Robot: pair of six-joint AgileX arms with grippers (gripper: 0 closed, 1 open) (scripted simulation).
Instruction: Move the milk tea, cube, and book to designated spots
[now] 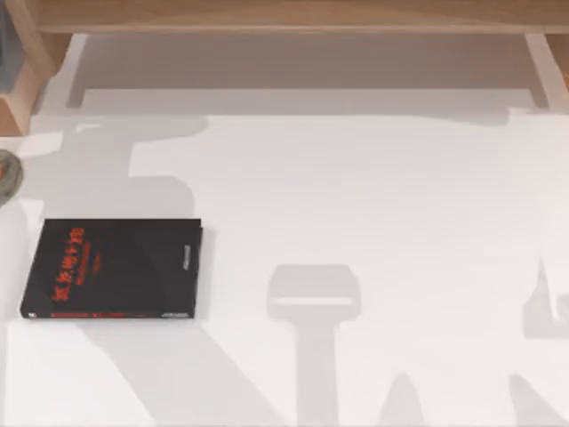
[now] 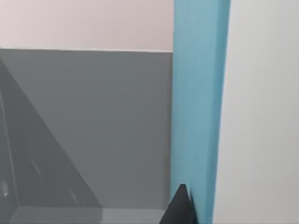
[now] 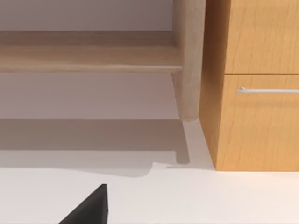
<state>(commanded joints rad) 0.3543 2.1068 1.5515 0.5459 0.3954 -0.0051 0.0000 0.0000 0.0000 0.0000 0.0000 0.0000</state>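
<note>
Each wrist view shows one matte black, wedge-shaped fingertip: left gripper (image 2: 180, 209), right gripper (image 3: 88, 207).

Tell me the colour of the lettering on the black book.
Red, on the black book cover; it shows best in the top view.

The white table (image 1: 373, 222) is carrying one black book with red lettering (image 1: 114, 269) — lying flat near its left side. A wooden shelf unit (image 1: 293, 18) is standing along the far edge — its legs resting on the tabletop.
</note>
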